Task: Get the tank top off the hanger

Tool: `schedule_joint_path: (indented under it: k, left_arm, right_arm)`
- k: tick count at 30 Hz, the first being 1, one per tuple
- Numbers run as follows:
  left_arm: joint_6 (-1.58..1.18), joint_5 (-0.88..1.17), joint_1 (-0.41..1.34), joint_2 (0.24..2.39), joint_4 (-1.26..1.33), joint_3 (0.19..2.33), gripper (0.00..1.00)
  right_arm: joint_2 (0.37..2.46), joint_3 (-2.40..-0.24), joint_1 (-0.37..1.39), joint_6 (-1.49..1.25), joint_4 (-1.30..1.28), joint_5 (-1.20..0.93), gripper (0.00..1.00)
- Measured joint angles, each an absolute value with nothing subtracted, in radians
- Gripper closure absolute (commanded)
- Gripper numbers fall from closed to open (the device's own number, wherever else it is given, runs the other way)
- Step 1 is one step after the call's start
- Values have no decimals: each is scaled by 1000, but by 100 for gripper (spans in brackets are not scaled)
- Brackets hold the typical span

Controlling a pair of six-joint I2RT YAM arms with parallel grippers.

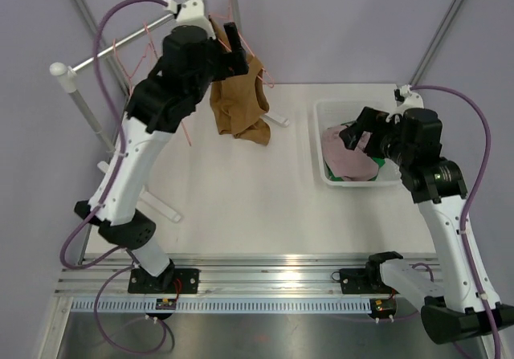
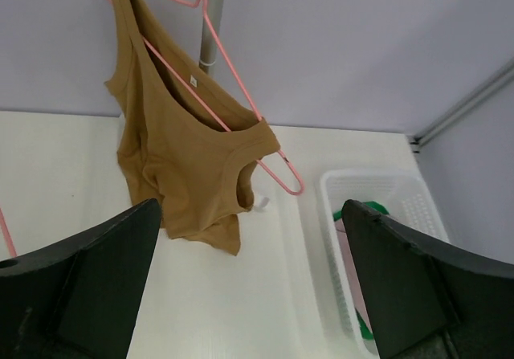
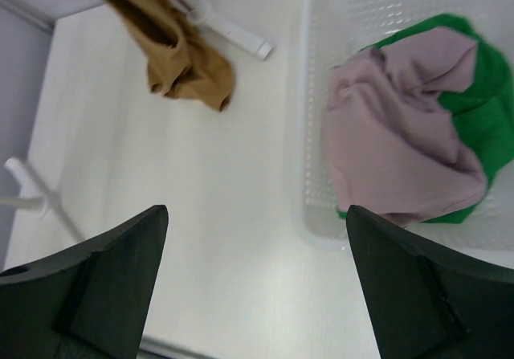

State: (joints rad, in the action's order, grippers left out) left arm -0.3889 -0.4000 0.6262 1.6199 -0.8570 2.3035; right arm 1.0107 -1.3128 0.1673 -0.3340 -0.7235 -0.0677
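Both pairs of jaws stood spread wide and held nothing. The left gripper (image 2: 250, 206) hung raised before the one brown tank top (image 2: 185, 166), which lay ahead of the jaws and apart from them, with no cloth between the fingers. The top was on a single pink hanger (image 2: 241, 86), hooked by the grey rack pole (image 2: 213, 14) and tilted steeply, one end high and the other low. The garment's long axis ran downward from that high end, straps up, hem lowest and bunched near the table (image 1: 241, 198); whether it touched could not be told.

The right gripper (image 3: 257, 210) pointed down over bare tabletop, just beside the rim of the one white basket (image 3: 301, 134), which lay off the jaws' right finger. Two garments filled the basket: one pale pink (image 3: 393, 142) lying over one green (image 3: 490, 126). From these jaws the tank top appeared well apart, ahead and off the left finger. More pink hangers (image 1: 148, 46) hung along the rail beyond the left arm, their number unclear.
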Motion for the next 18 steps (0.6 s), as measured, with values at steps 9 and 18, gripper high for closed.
schedule_joint_path:
  k: [9, 18]
  left_arm:
    - [-379, -590, 641, 1905, -713, 2341, 1]
    - [-324, -697, 618, 2060, -489, 2444, 9]
  right_arm:
    - [833, -1168, 167, -409, -722, -338, 1]
    - [723, -1096, 167, -450, -704, -480, 1]
